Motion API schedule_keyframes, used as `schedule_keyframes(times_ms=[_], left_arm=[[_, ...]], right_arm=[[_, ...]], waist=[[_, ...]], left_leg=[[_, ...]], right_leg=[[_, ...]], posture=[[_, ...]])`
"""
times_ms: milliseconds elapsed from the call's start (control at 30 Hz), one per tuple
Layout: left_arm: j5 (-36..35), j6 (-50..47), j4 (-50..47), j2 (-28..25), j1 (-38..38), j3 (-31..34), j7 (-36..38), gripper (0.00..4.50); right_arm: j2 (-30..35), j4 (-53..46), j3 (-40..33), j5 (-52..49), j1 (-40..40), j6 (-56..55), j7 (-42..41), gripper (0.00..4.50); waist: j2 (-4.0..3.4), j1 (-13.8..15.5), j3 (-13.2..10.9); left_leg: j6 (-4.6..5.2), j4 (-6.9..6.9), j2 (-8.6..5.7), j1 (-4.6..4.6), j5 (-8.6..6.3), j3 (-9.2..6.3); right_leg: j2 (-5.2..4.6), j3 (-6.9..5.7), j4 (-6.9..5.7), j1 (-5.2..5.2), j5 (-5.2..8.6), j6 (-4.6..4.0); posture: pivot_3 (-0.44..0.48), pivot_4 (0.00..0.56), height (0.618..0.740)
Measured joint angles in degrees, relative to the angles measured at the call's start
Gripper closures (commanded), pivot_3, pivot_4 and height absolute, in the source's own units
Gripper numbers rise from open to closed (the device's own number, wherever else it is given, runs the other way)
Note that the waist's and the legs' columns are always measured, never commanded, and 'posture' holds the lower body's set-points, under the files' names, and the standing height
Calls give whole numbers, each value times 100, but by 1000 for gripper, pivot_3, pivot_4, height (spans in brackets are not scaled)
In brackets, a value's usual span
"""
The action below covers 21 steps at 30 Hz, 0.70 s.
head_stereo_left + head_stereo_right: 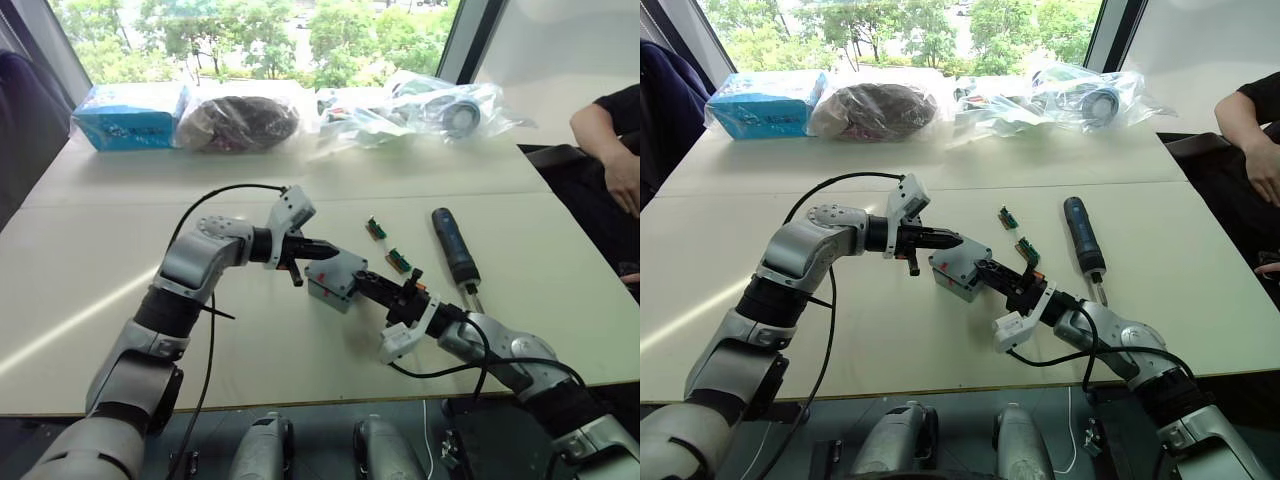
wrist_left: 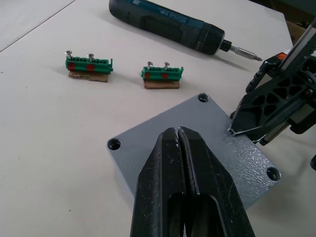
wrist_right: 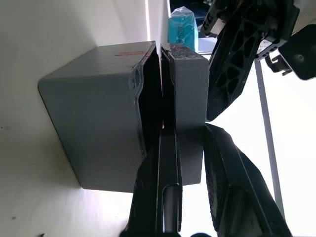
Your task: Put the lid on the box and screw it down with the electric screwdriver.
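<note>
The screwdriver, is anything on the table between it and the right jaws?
Yes, one of the green parts. The screwdriver lies on bare table just beyond the right gripper, whose jaws are clamped on the lid's edge. The other green part sits off to the side.

The box's (image 3: 98, 123) inside is out of sight, shut off behind the lid (image 2: 197, 143), and the lid's near stretch hides under the closed fingers of the left hand (image 2: 180, 136). A fourth lid corner hole is covered there too. The electric screwdriver (image 2: 168, 24) runs off the picture's edge at its butt end. At the far right a person's arm (image 1: 610, 135) is cut by the frame. What fills the clear bags (image 1: 430, 110) at the far side of the bench (image 1: 90, 260) can't be made out
</note>
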<state>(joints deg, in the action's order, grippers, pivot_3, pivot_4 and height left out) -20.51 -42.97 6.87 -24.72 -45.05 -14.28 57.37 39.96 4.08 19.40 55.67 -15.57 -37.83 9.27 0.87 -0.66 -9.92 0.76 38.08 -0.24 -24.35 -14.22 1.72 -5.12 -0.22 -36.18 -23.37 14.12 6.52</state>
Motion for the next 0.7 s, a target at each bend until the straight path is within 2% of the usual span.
schedule_keyframes(times_ms=[700], left_arm=[[3, 4, 1, 14, -43, 12, 12, 4474]], right_arm=[[1, -173, -1, 175, 116, 62, 387, 4396]], waist=[[0, 4, 0]], left_leg=[[0, 0, 0, 0, 0, 0]], right_leg=[[0, 0, -2, -1, 0, 0]], posture=[[0, 150, 740]])
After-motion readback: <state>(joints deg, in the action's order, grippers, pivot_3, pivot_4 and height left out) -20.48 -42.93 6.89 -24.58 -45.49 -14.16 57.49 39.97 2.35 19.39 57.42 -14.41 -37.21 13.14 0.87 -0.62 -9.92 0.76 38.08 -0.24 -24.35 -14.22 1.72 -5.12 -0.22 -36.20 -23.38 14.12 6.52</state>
